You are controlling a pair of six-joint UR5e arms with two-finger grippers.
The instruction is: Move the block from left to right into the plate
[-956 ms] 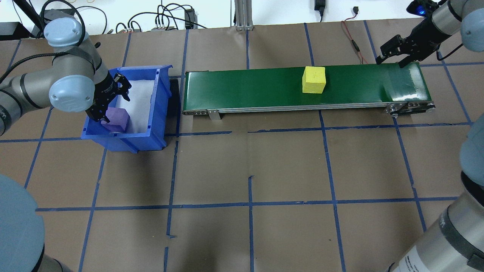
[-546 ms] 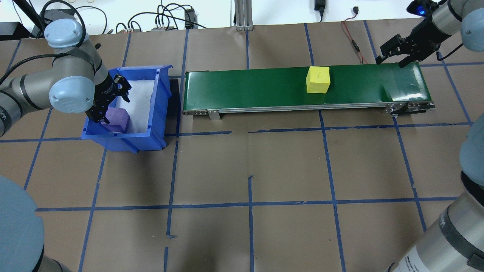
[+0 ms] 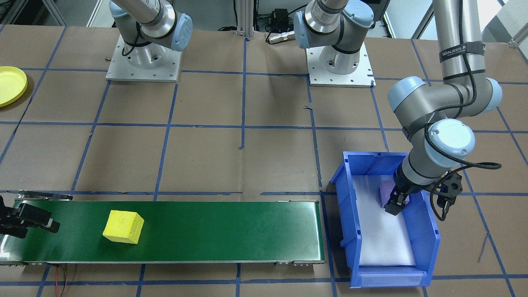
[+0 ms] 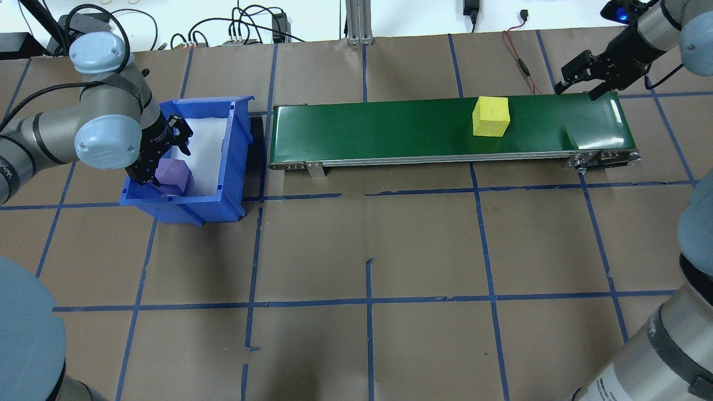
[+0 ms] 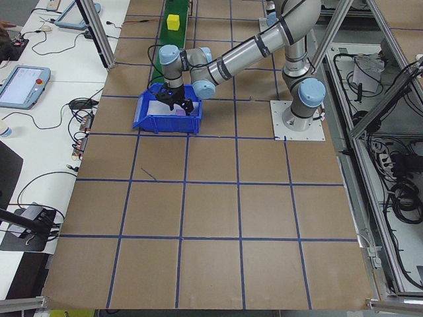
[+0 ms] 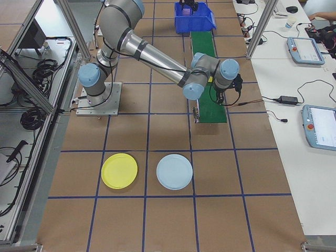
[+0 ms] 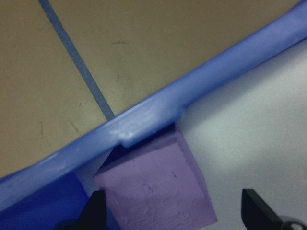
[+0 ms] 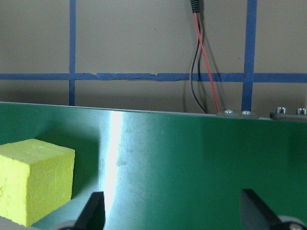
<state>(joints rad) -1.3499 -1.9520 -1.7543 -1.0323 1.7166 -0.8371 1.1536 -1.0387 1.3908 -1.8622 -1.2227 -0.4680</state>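
The yellow block [image 4: 491, 116] sits farther toward the robot's right end of the green conveyor belt [image 4: 390, 131] than it did a second ago, when it lay nearer the belt's middle; the two arms are almost where they were.

The right gripper [image 4: 579, 78] hangs over the right end of the belt with its fingers spread apart and nothing between them. In the right wrist view the block [image 8: 33, 179] appears at the lower left, resting on the belt and well short of the gap between the two fingertips [image 8: 93, 211].

The left gripper [image 4: 159, 159] reaches down into the blue bin [image 4: 184, 209] at the belt's left end. Its fingers stand open on either side of a purple block [image 4: 174, 175] that lies on the bin's white floor, tucked against the bin wall. The left wrist view shows that block [image 7: 158, 191] between the two dark fingertips [image 7: 96, 211], with a gap on at least one side, so the gripper has not closed on it.

The yellow plate [image 6: 119, 170] lies on the table beyond the belt's right end, close to the right arm's base, with nothing on it. A pale blue plate [image 6: 174, 171] lies just beside it. In the front-facing view only part of the yellow plate [image 3: 10, 86] shows at the edge.
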